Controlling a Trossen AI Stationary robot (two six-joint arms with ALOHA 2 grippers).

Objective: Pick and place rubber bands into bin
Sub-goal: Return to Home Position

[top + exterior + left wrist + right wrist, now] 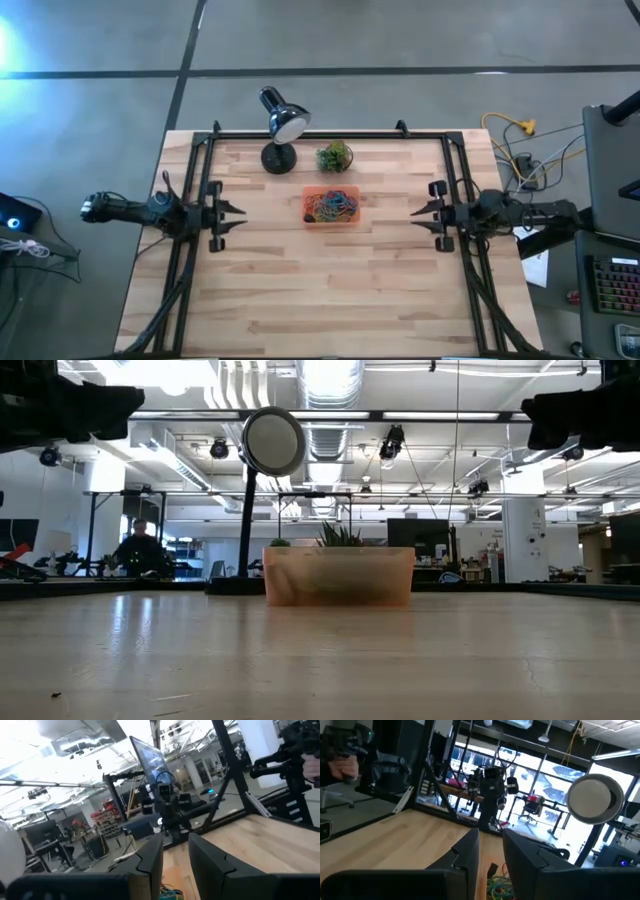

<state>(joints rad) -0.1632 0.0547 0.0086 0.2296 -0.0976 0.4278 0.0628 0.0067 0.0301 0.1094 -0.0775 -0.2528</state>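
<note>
The orange-red bin [332, 224] rests flat on the wooden table's middle, toward the far side, and shows side-on in the low view [340, 578]. A tangle of coloured rubber bands [332, 205] lies inside it. The bands also peek between the fingers in both wrist views [167, 894] [497, 887]. My left gripper [243, 213] hovers at the table's left side and my right gripper [413, 212] at its right side. Both point level toward the bin, well away from it. Each is open by a narrow gap with nothing in it [175, 865] [491, 855].
A black desk lamp [280, 125] stands at the far edge, left of the bin, with a small green plant ball [334, 156] beside it. A black frame [330, 134] runs around the table's far and side edges. Bare wood lies toward the near edge [330, 300].
</note>
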